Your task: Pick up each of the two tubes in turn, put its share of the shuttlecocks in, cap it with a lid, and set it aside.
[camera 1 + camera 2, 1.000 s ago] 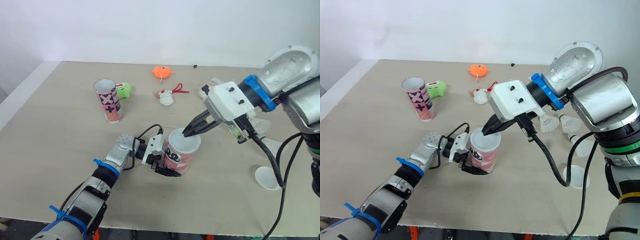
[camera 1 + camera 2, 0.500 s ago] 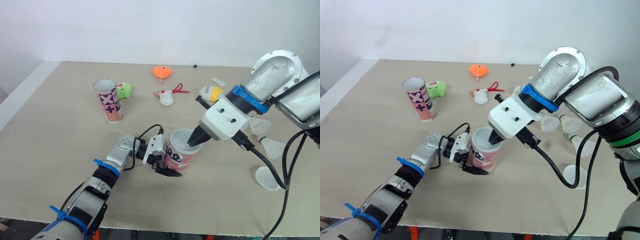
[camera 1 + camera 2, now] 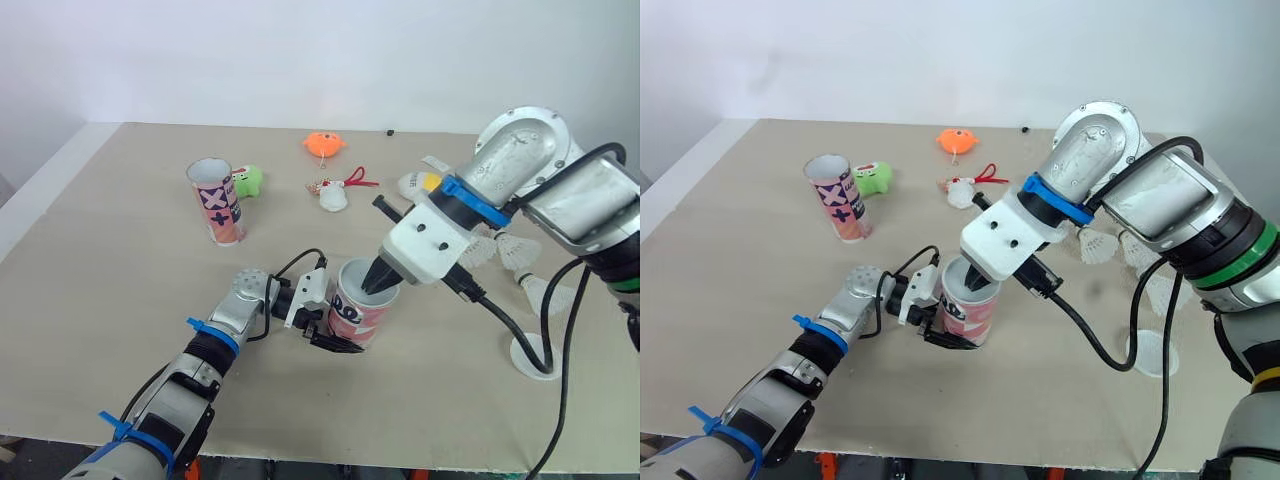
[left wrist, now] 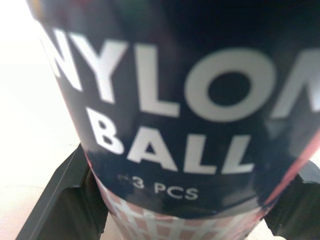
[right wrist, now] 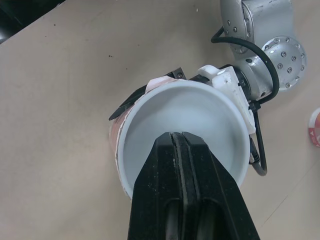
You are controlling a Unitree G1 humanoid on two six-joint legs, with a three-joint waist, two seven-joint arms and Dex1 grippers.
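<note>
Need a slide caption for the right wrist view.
Right pincer, shut, tip in the mouth of the open tube gripped by the left pincer.

On the counter (image 3: 120,260), the near tube (image 3: 358,312) stands inside the left pincer (image 3: 338,328), with the right pincer (image 3: 372,285) in its mouth. The second tube (image 3: 217,200) stands behind-left of it, and the shuttlecocks (image 3: 520,253) and lid (image 3: 535,357) lie right of it.

The light is bright, even and diffuse, falling from overhead. The matte table (image 3: 100,250) shows no glare, and the shadows on it are soft and faint. One is a pale patch at the foot of the far left tube (image 3: 217,200); another lies under the right arm (image 3: 575,205), near the lid (image 3: 528,362). That arm's metal casing (image 3: 520,140) carries bright glints. In the left wrist view, the table beside the held tube (image 4: 190,110) burns out to white, while the tube's label reads dark.
</note>
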